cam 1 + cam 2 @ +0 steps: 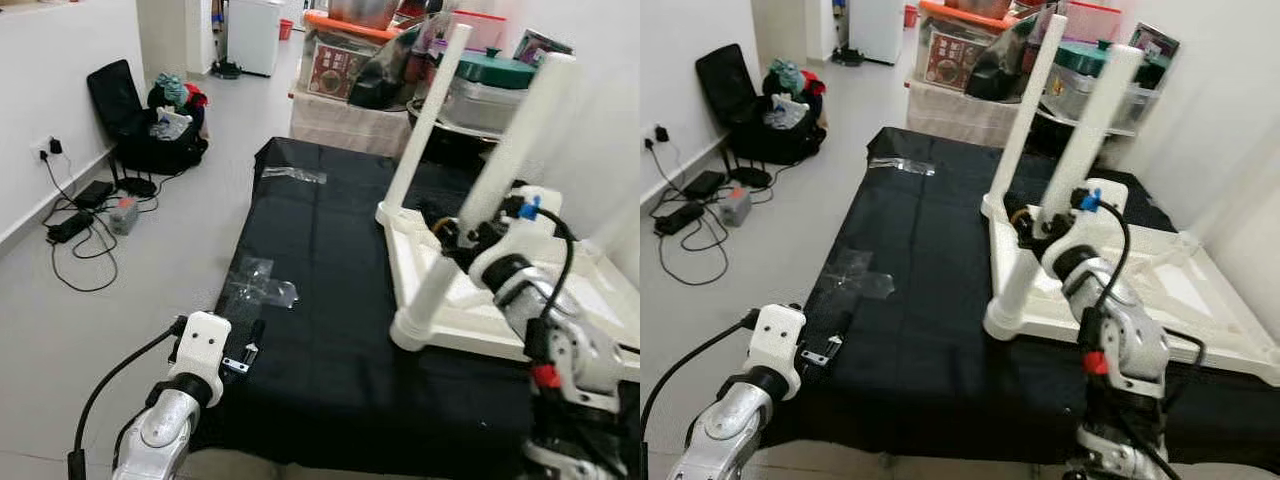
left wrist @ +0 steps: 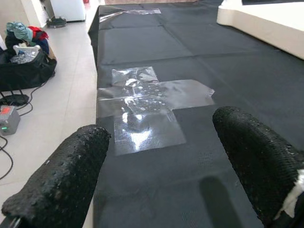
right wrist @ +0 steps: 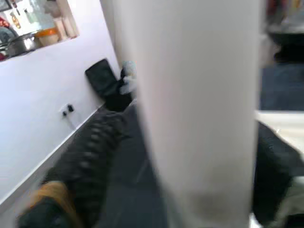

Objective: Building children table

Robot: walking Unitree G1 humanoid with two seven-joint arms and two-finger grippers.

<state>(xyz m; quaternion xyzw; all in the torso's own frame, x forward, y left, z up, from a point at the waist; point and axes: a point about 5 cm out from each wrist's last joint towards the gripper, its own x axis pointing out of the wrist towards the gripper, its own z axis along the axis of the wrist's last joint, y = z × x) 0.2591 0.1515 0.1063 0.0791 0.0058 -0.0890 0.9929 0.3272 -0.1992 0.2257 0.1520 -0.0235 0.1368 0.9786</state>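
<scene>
Gripping the nearest white table leg (image 1: 470, 240) between its fingers, the right gripper (image 1: 462, 238) looks to be seating it in the upturned children's table (image 1: 600, 300), which lies top-down so the sockets face up. The left gripper (image 2: 156, 161) hovers with fingers spread and empty over taped plastic (image 2: 147, 99) on the black-covered tabletop (image 1: 320, 330). Cables (image 1: 80, 240) and a bag (image 1: 150, 130) lie on the tiled floor (image 1: 150, 300).

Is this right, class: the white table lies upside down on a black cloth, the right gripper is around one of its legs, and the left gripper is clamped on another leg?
Not quite. The left gripper holds no leg: it hovers open over the black cloth near some clear tape, as the left wrist view shows. The rest stands: the white table lies upside down, and the right gripper is around a leg.
</scene>
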